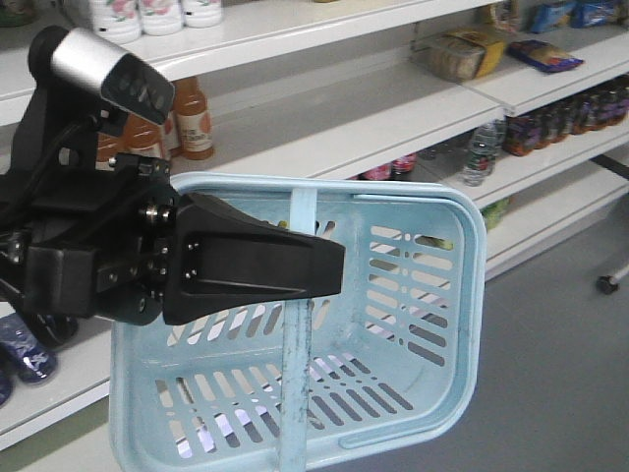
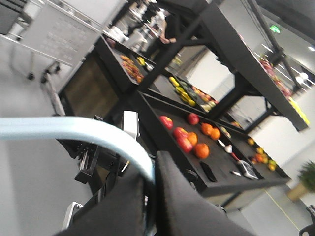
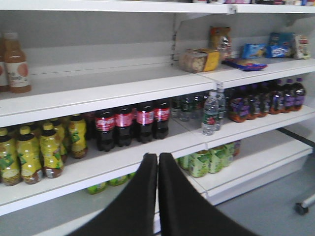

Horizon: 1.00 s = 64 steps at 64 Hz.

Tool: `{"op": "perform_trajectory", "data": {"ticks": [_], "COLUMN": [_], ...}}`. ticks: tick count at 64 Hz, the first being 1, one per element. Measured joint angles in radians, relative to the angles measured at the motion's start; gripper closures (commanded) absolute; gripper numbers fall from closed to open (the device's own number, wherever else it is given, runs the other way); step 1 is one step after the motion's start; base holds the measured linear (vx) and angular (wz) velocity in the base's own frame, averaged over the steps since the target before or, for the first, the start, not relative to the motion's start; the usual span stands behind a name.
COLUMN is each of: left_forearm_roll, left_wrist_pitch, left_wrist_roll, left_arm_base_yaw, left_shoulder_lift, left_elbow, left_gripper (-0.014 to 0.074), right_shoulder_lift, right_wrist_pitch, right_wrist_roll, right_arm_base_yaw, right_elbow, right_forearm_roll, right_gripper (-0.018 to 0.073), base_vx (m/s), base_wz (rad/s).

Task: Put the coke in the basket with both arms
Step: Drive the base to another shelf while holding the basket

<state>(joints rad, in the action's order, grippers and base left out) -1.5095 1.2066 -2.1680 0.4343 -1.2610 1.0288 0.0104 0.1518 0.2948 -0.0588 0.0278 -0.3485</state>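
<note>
Several coke bottles (image 3: 124, 120) with red labels stand in a row on the middle shelf, ahead of my right gripper (image 3: 158, 156), which is shut and empty, well short of them. Their labels also show behind the basket rim (image 1: 378, 172). The light blue basket (image 1: 470, 295) hangs tilted in the air with nothing inside. My left gripper (image 1: 334, 265) is shut on its flat handle (image 1: 295, 393). In the left wrist view the handle (image 2: 74, 129) curves in from the left and ends between the left gripper's (image 2: 150, 172) jaws. The right gripper does not show in the front view.
White shelves (image 3: 123, 88) carry yellow-green drink bottles (image 3: 29, 155), an orange juice bottle (image 3: 15, 64), water bottles (image 3: 211, 113) and purple-labelled bottles (image 3: 268, 101). A caster wheel (image 1: 607, 283) sits on the grey floor at right. Black racks with fruit (image 2: 194, 140) show in the left wrist view.
</note>
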Motion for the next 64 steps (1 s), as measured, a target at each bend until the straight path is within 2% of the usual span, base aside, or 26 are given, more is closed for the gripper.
{"op": "perform_trajectory", "data": {"ticks": [64], "left_forearm_roll": [0.000], "left_wrist_pitch": [0.000], "left_wrist_roll": [0.000], "left_arm_base_yaw": [0.000], "left_shoulder_lift": [0.000], "left_elbow": [0.000], "left_gripper": [0.0603], "right_shoulder_lift": [0.000], "right_wrist_pitch": [0.000], "right_wrist_roll": [0.000], "right_arm_base_yaw": [0.000], "right_elbow": [0.000], "right_forearm_roll": [0.000], "right_gripper": [0.0564], "base_vx": [-0.07], "base_wz": [-0.58]}}
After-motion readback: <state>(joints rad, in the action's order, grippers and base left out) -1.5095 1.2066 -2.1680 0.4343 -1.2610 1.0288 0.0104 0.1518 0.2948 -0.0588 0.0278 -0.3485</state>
